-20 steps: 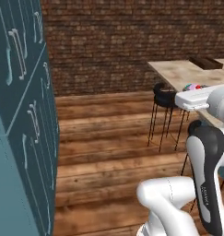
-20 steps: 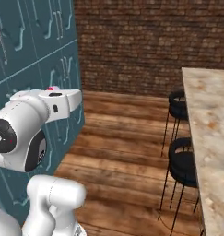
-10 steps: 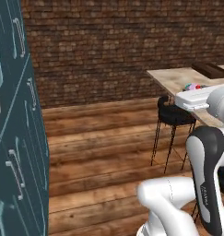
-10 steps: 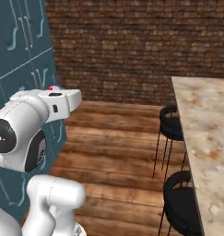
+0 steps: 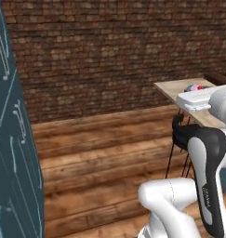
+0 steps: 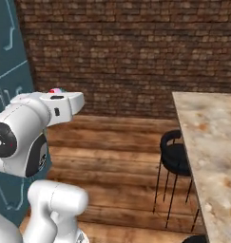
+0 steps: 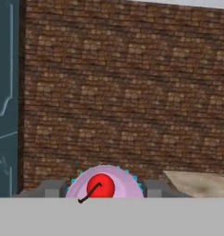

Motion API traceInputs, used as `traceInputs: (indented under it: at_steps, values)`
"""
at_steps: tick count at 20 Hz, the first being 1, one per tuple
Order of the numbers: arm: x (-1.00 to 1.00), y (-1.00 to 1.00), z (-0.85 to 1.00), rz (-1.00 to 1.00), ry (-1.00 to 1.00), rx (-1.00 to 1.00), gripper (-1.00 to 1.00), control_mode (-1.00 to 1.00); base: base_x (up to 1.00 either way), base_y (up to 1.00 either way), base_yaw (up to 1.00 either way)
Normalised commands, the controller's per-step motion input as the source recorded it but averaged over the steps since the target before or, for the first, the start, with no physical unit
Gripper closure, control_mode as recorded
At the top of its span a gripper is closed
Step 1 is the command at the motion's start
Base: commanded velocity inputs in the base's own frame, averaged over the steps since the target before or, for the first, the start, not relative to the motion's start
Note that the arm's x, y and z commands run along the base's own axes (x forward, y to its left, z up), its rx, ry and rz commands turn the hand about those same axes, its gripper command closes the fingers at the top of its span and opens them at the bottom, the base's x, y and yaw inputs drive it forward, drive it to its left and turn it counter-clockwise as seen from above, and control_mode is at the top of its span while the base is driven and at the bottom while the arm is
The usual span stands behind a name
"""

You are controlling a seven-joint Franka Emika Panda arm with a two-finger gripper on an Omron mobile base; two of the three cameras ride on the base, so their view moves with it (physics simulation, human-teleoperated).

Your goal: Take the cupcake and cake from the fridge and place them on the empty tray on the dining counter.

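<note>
No brand, label or writing can be read on anything in these views.

Gripper (image 7: 102, 196) — closed on the cupcake (image 7: 103, 185). In the hand view the pink frosting with its red dot and a fringe of teal wrapper sits between the two grey finger tips (image 7: 50, 189), pressed from both sides. In the left base view a speck of pink and red (image 5: 194, 87) shows on top of the hand, level with the near corner of the dining counter (image 5: 172, 88). In the right base view the same pink-red speck (image 6: 55, 90) rides above the white wrist.

Surroundings: a dark brick wall (image 6: 126, 52) runs across the back of every view. Teal cabinet fronts (image 5: 14, 153) with pale bar handles stand along the left edge of both base views and of the hand view. The floor (image 5: 100, 153) is brown wooden planks.

Dining counter: beige mottled top; in the right base view its long edge (image 6: 183, 137) runs down the right side, bare on the part shown. A black stool (image 6: 173, 159) stands just beside that edge, seat tucked near the top. In the left base view another black stool (image 5: 182, 135) sits below the counter's corner, partly hidden behind the arm.

Open room — the plank floor between the cabinets and the stools is free in both base views. A corner of the counter top (image 7: 196, 183) shows at the lower right of the hand view.
</note>
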Motion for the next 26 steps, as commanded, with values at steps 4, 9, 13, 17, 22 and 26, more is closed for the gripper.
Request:
traceInputs:
  at_steps: [4,9,13,17,22,26]
  values:
    - [0.0,0.0,0.0,0.0,0.0,0.0,1.0,1.0,1.0,0.22,-0.14]
    - [0.0,0.0,0.0,0.0,0.0,0.0,1.0,1.0,1.0,0.11,-0.16]
    - [0.0,0.0,0.0,0.0,0.0,0.0,1.0,1.0,1.0,0.12,-0.19]
    - [0.0,0.0,0.0,0.0,0.0,0.0,1.0,1.0,1.0,0.12,-0.26]
    - [0.0,0.0,0.0,0.0,0.0,0.0,1.0,1.0,1.0,0.02,-0.37]
    - [0.0,0.0,0.0,0.0,0.0,0.0,1.0,1.0,1.0,0.0,-0.45]
